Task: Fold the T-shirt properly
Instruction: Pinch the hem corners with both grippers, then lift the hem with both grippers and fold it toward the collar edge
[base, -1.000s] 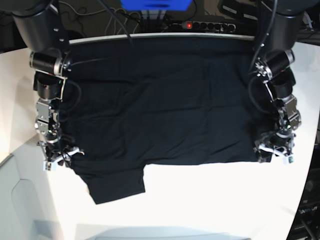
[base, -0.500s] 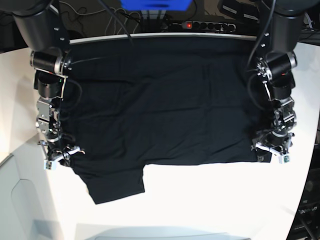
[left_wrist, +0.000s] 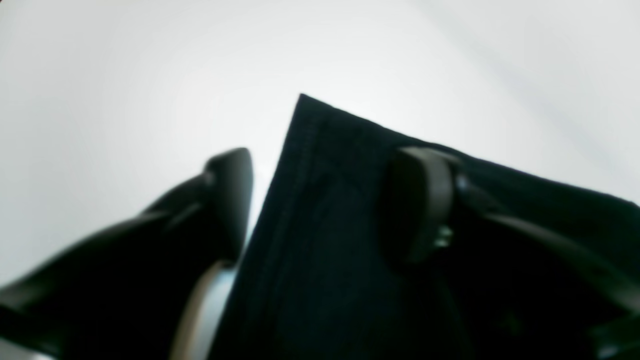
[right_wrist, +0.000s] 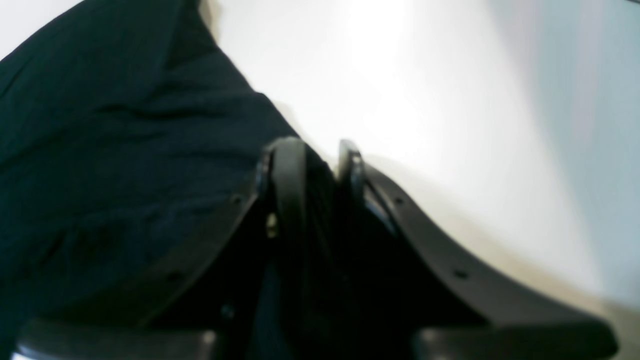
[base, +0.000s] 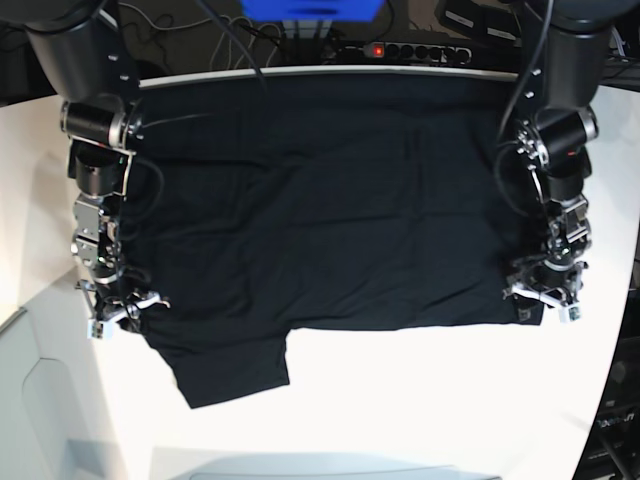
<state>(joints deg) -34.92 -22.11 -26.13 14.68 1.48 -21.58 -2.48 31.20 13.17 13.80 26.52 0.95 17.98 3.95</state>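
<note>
Lying flat on the white counter (base: 420, 400), the T-shirt (base: 330, 210) runs its long axis left to right, one sleeve pointing near. The right pincer (right_wrist: 315, 165), part open, straddles its near-left edge; the left pincer (left_wrist: 325, 200), jaws apart, straddles the near-right corner.

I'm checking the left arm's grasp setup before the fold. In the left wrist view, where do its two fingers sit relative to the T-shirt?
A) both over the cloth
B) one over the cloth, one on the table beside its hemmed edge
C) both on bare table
B: one finger lies over the T-shirt, the other sits on the white table beside the hem.
</note>
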